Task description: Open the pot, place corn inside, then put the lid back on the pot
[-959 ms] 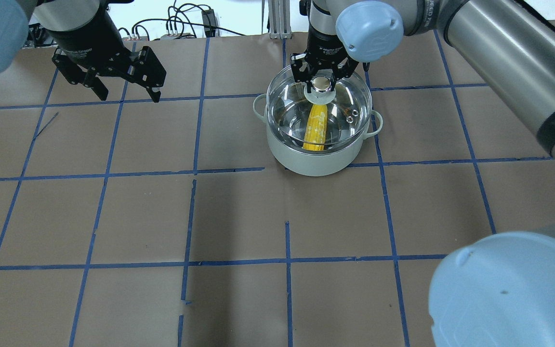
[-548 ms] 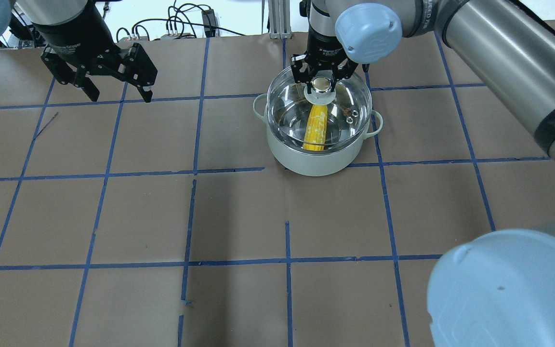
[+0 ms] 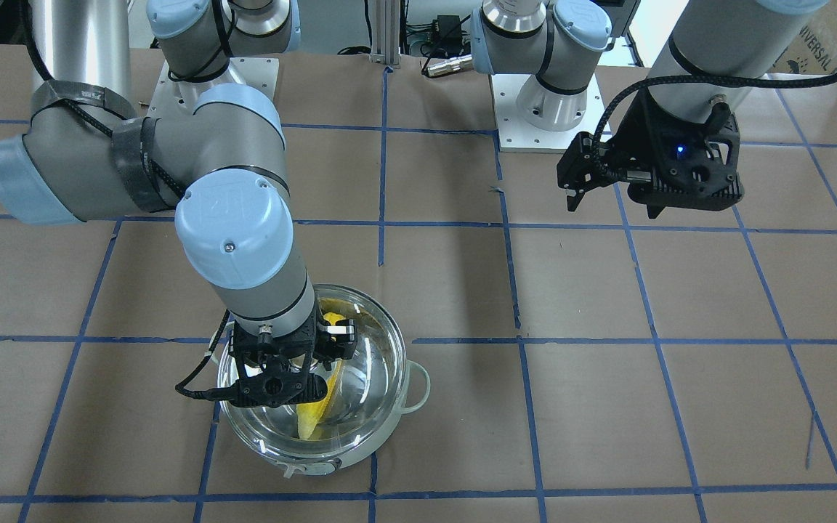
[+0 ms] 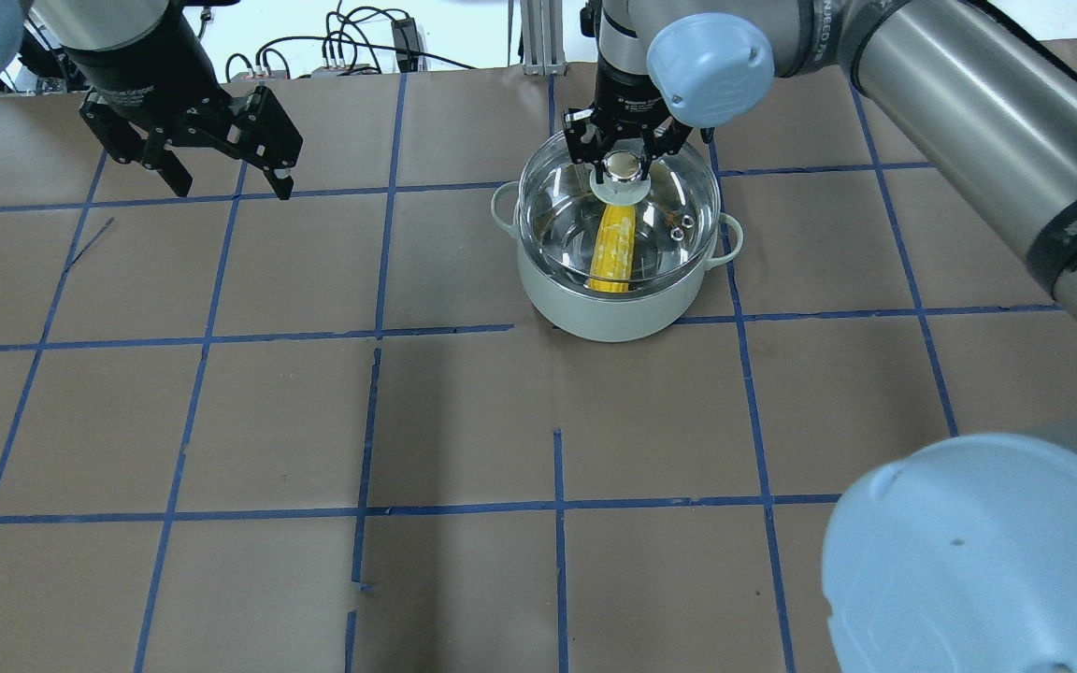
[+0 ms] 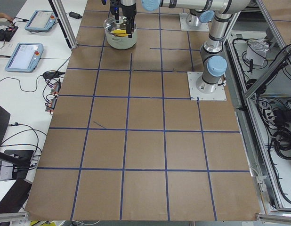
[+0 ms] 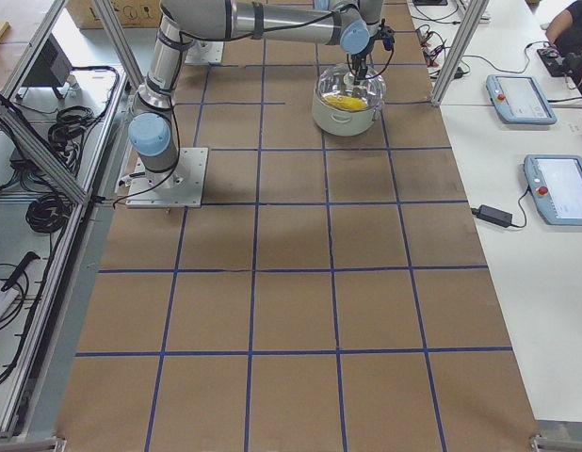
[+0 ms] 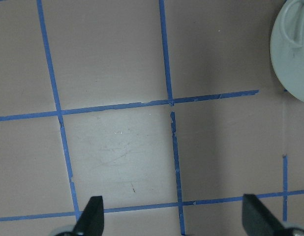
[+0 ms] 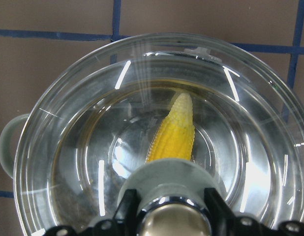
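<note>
**Corn (image 4: 613,245) in the pot (image 4: 609,313), lid (image 4: 557,192) pinched by the right claw**

You can see the corn lying inside the pot, yellow through the clear glass. In the right wrist view its tapered tip points away from the camera. The pot stands on the brown paper table (image 4: 464,421), on a crossing of blue tape lines (image 4: 376,271), toward the side far from the robot's base.

The lid covers the pot's mouth. You cannot tell from these views whether it sits fully down on the rim.

Your right gripper (image 4: 624,161) comes straight down over the lid. Its fingers (image 8: 126,209) press against either side of the beige knob (image 4: 624,169), pinching it.

Your left gripper (image 4: 232,183) hangs above the table, well apart from the pot on the robot's left, with its jaws spread wide. Its wrist view shows paper and tape below, and the pot's pale wall and one loop handle (image 7: 294,19) at the upper right corner.
</note>
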`<state>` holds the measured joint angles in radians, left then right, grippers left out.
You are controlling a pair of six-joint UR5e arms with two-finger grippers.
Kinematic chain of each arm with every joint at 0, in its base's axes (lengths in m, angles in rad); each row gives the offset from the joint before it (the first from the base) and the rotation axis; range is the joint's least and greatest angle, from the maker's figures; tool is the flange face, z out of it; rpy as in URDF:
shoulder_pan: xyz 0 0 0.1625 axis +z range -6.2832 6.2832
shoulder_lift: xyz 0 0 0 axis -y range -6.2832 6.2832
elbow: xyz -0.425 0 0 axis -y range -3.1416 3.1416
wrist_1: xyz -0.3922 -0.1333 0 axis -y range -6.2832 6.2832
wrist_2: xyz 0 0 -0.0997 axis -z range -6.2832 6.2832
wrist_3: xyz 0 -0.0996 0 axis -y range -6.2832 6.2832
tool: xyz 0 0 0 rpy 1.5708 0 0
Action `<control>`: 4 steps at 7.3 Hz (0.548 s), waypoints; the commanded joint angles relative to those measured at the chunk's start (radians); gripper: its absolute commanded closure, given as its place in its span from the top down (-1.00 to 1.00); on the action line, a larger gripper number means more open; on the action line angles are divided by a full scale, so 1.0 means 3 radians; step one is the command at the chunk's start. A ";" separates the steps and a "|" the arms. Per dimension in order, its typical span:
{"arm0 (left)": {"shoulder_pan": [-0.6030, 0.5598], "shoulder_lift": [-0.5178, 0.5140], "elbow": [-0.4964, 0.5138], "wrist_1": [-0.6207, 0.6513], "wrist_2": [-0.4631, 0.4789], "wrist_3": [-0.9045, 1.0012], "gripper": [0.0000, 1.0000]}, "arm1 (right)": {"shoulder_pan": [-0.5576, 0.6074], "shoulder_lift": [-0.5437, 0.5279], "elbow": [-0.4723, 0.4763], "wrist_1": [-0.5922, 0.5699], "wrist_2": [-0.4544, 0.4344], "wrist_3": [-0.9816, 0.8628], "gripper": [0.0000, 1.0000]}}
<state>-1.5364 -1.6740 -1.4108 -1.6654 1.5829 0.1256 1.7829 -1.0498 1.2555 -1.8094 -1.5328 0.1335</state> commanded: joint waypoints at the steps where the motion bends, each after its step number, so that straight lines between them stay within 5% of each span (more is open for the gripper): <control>1: -0.0002 -0.0004 0.0014 0.0003 0.0006 0.0011 1.00 | -0.0001 0.0012 0.0008 -0.0079 -0.0014 -0.0005 0.45; 4: -0.0002 -0.0004 -0.0002 0.0003 0.0001 0.0011 1.00 | -0.0002 0.0002 0.0003 -0.0074 -0.0019 0.0000 0.47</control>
<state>-1.5370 -1.6747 -1.4096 -1.6644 1.5836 0.1287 1.7825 -1.0478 1.2567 -1.8312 -1.5383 0.1329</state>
